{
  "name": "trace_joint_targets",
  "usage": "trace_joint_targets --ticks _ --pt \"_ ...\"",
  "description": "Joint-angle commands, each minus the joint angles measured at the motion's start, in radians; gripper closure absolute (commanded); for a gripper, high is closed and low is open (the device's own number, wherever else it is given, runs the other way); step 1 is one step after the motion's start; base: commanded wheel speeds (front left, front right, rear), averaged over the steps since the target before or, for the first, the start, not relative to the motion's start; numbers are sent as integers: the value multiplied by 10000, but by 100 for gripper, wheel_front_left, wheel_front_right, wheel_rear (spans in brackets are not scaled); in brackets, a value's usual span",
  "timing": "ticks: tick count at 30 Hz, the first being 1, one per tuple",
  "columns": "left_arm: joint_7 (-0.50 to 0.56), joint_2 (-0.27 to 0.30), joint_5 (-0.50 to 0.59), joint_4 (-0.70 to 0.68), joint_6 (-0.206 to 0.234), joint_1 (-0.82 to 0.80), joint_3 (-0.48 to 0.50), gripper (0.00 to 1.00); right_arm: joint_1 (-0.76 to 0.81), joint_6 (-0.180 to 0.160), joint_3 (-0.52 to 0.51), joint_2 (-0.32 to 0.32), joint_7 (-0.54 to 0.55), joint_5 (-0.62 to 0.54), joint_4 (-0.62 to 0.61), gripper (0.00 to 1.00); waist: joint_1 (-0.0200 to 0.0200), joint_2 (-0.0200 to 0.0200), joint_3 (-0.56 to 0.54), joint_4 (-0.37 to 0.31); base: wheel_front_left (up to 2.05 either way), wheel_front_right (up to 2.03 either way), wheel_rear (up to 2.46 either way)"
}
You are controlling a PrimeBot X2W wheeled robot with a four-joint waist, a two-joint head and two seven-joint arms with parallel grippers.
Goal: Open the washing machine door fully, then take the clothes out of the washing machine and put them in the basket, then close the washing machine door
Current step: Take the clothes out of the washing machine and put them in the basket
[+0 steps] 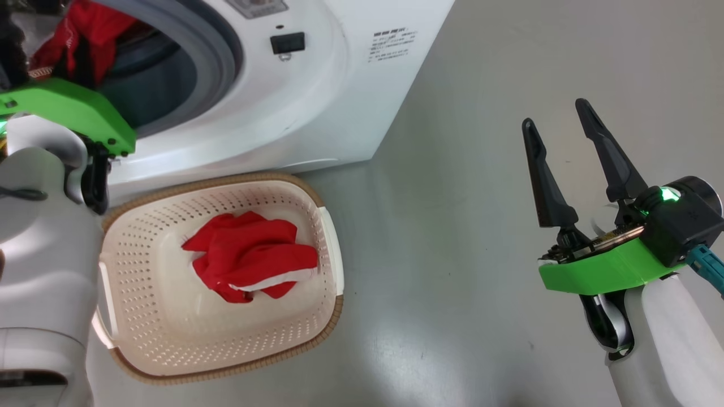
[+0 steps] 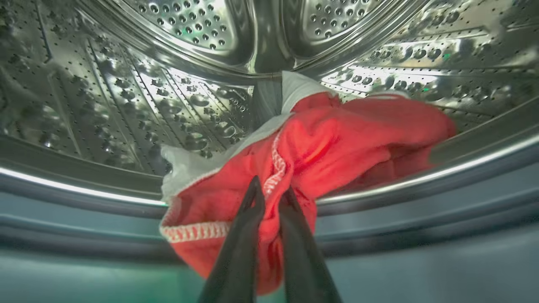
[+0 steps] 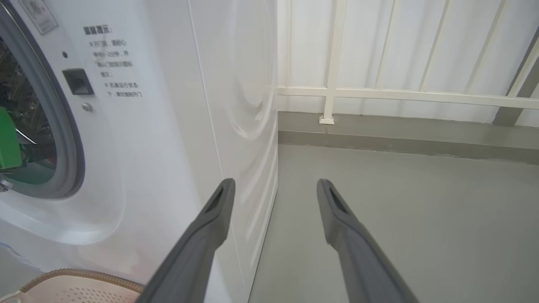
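My left gripper [image 2: 271, 195] reaches into the steel drum of the washing machine [image 1: 339, 85] and is shut on red clothes [image 2: 337, 139] with white trim, which lie on the drum's lip. In the head view, that garment [image 1: 85, 34] shows red in the opening above my left wrist's green bracket [image 1: 68, 113]. Another red garment [image 1: 249, 254] lies in the cream basket [image 1: 331, 316] on the floor in front of the machine. My right gripper [image 1: 557, 121] hangs open and empty over the floor to the right. The washing machine door is out of view.
Grey floor [image 1: 481, 226] spreads to the right of the machine. In the right wrist view, my right gripper [image 3: 276, 185] points past the machine's corner [image 3: 236, 126] toward a white railed wall [image 3: 400, 63], with the basket rim [image 3: 84, 280] at the lower left.
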Motion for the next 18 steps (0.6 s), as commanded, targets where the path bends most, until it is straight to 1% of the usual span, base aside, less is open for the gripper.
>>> trace_joint_targets --ticks 1,7,10,14,18 --pt "-282 427 -105 -219 -1 335 193 100 142 48 222 29 -63 114 -189 0 0 0 -232 98 0 0 0" --pt "-571 269 -308 -915 -158 1077 382 100 304 48 259 -29 -63 104 -144 0 0 0 -693 324 0 0 0" --pt "-580 268 -290 -1975 -168 1646 622 100 394 48 311 -56 -63 100 -117 0 0 0 -920 428 0 0 0" --pt "-583 114 -83 -3522 -203 2650 911 100 524 48 381 -102 -63 85 -62 0 0 0 -1266 561 0 0 0" --pt "-584 -69 81 -4570 -220 3601 1243 100 694 48 432 -130 -63 99 18 0 0 0 -1686 632 0 0 0"
